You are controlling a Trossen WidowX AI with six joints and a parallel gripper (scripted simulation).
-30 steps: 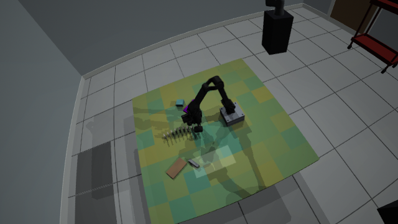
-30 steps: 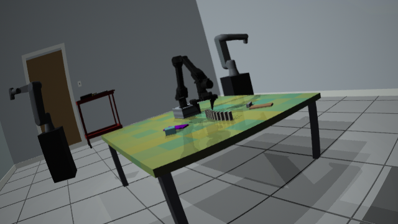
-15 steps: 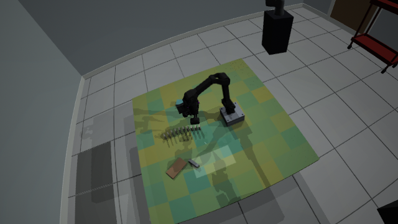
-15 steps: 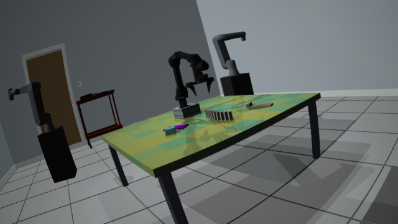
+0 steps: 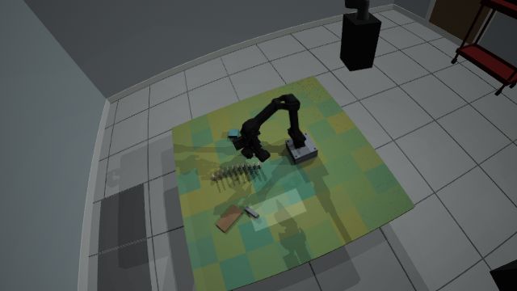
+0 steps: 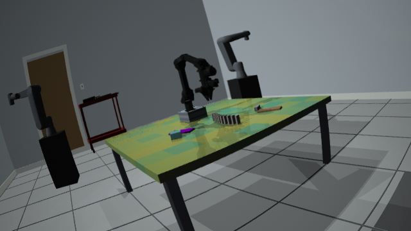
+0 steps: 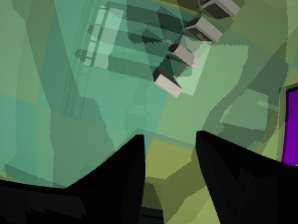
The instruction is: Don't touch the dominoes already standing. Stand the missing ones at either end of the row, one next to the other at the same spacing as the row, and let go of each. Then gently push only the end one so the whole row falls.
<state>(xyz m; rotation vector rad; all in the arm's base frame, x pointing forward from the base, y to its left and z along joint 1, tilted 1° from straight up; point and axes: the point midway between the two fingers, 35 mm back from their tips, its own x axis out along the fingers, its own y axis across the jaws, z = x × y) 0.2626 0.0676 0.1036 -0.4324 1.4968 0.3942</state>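
The gripper is above the table, with its fingers pointing down. Its two fingers are apart with a rather narrow gap, and it is holding nothing; through this gap the wrist view shows only the table surface. The row of dominoes stands upright on the table, one beside the other with small spaces, making a slightly curved line. The gripper is near the end of the row which is closer to the grey base of the arm, but it does not touch any domino.

On one side of the row there is a teal block, and just beside it lies a flat purple thing. On the other side, a brown flat piece lies near a small grey piece.
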